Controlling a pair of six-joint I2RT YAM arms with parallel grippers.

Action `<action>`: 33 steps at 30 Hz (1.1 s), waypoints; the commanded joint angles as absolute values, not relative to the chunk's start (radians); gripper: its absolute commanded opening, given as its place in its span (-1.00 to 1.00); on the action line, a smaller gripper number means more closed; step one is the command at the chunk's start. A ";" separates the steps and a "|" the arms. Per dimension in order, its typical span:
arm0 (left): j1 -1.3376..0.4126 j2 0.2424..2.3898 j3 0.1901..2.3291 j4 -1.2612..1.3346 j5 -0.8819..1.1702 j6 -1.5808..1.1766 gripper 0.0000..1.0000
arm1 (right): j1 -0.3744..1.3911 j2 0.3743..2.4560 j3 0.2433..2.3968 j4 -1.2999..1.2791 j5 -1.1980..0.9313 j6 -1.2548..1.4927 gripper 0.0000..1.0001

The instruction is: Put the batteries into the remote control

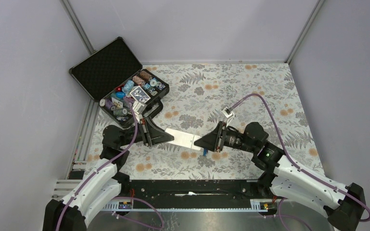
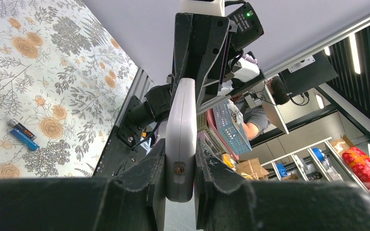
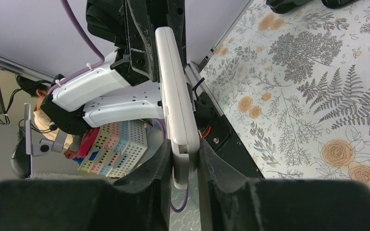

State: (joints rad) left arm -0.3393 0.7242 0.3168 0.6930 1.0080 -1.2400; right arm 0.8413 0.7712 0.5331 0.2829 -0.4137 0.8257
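Note:
The white remote control (image 1: 183, 138) is held broad side up above the floral mat between both grippers. My left gripper (image 1: 167, 137) is shut on its left end, and in the left wrist view (image 2: 180, 161) the fingers clamp the remote (image 2: 180, 130) on both flat sides. My right gripper (image 1: 201, 142) is shut on its right end, and in the right wrist view (image 3: 183, 161) it pinches the remote (image 3: 173, 101). Two batteries lie side by side on the mat below the remote, one blue (image 2: 25, 140) and one dark reddish (image 2: 22, 129). In the top view only a blue sliver (image 1: 204, 152) shows.
An open black case (image 1: 107, 65) with spools of thread and other small items stands at the back left of the floral mat (image 1: 250, 96). Grey walls enclose three sides. The black arm-mount rail (image 1: 188, 185) runs along the near edge.

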 commanded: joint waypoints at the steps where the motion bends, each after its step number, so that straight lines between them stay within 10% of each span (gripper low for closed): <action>1: -0.271 0.709 0.317 0.755 0.978 -1.268 -1.00 | 0.822 0.685 0.511 0.218 -0.338 0.776 -0.82; 33: -0.239 0.678 0.391 0.471 0.945 -1.082 -1.00 | 0.798 0.832 0.634 0.028 -0.109 0.648 -1.00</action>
